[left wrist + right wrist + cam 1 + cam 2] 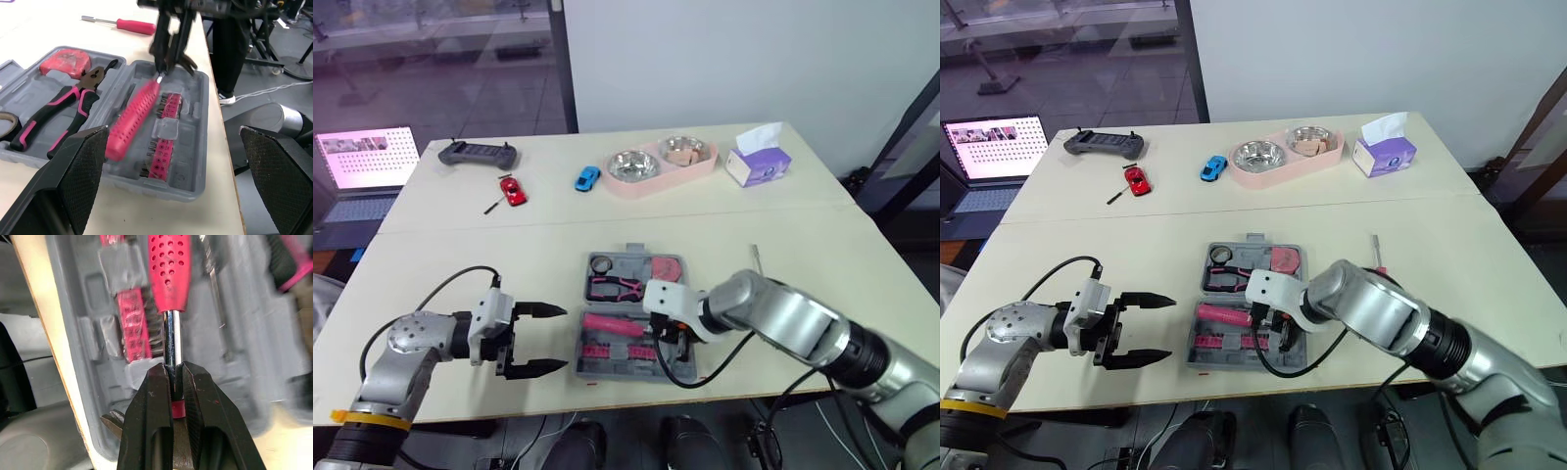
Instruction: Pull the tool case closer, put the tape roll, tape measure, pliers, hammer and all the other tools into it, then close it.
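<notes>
The grey tool case [628,257] lies open near the table's front edge. Its far half holds a tape roll [601,262], pink-handled pliers [617,286] and a red tape measure [668,267]. In the near half, over rows of pink bits, lies the hammer with its pink handle [612,324]. My right gripper [172,377] is shut on the hammer's metal shaft, just above the case's right side. My left gripper [564,339] is open above the table left of the case, fingers pointing at it, holding nothing. A red-handled screwdriver [755,257] lies on the table right of the case.
At the back of the table are a dark game controller [478,154], a red toy car [513,190], a blue toy car [587,178], a pink tray with two steel bowls [661,162] and a tissue box [759,162]. A laptop [367,162] sits far left.
</notes>
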Controlling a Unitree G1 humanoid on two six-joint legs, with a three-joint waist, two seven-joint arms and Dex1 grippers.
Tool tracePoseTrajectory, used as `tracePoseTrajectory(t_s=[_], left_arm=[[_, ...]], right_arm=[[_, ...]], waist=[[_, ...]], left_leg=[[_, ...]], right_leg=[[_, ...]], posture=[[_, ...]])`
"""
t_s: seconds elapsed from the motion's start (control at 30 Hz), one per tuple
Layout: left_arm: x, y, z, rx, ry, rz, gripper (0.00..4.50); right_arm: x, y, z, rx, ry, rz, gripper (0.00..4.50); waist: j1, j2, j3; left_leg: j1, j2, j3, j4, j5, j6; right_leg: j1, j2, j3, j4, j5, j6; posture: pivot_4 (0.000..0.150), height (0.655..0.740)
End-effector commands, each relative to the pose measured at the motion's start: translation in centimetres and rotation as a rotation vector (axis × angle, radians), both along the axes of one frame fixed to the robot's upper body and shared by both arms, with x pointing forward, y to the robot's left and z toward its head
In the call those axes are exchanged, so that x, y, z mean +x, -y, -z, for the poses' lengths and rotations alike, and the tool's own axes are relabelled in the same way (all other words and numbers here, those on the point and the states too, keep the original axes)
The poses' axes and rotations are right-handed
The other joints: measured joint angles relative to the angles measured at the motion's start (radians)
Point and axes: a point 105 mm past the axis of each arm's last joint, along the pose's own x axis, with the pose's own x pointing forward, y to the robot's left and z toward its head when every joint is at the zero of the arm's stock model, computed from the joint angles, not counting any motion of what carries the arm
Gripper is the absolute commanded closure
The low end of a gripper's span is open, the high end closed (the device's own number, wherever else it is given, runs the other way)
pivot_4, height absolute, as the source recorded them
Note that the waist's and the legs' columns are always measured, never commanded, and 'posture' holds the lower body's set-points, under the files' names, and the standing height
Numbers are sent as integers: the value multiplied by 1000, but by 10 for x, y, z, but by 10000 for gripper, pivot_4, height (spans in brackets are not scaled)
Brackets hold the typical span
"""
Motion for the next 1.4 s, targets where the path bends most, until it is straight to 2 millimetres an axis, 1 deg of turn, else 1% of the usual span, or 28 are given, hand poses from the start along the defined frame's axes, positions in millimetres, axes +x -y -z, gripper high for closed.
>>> tracePoseTrajectory(t_s=[0.03, 0.23, 0.43, 0.7, 0.97, 1.07, 1.27, 1.4], left_arm=[[1, -2, -8, -4, 32, -3, 0], [0, -1, -5, -6, 32, -4, 0], [-3, -1, -3, -11, 29, -12, 0], [-7, 2, 1, -28, 24, -22, 0], [-8, 4, 2, -41, 25, -39, 0], [-7, 1, 2, -44, 27, -55, 0], [-3, -14, 1, -24, 39, -88, 0], [0, -17, 0, -18, 44, -88, 0]], right_arm=[[-3, -7, -15, -19, 17, -74, 44632], [2, -9, -12, -83, 4, -95, 44632], [0, -18, -14, -84, -31, -100, 44632], [1, -17, -11, -123, -47, -106, 44632], [9, -16, -7, -150, -43, -101, 44632], [11, -15, -7, -153, -44, -96, 44632], [12, -11, -10, -158, -46, -88, 44632], [12, -10, -10, -163, -47, -86, 44632]], waist=[[-1, 0, 0], [0, 0, 0], [-1, 0, 0], [0, 0, 0], [-1, 0, 0], [0, 0, 0], [-1, 0, 0], [0, 0, 0]], left_leg=[[0, 0, 0, 0, 0, 0], [0, 0, 0, 0, 0, 0], [0, 0, 0, 0, 0, 0], [0, 0, 0, 0, 0, 0], [0, 0, 0, 0, 0, 0], [0, 0, 0, 0, 0, 0], [0, 0, 0, 0, 0, 0], [0, 0, 0, 0, 0, 0]], right_leg=[[0, 0, 0, 0, 0, 0], [0, 0, 0, 0, 0, 0], [-1, 0, 0, 0, 0, 0], [0, 0, 0, 0, 0, 0], [-1, 0, 0, 1, 0, 0], [-1, 0, 0, 0, 0, 0], [-1, 0, 0, 1, 0, 0], [-1, 0, 0, 1, 0, 0]], posture=[[1500, 7370], [1500, 7370], [1500, 7370], [1500, 7370], [1500, 7370], [1500, 7370], [1500, 7370], [1500, 7370]])
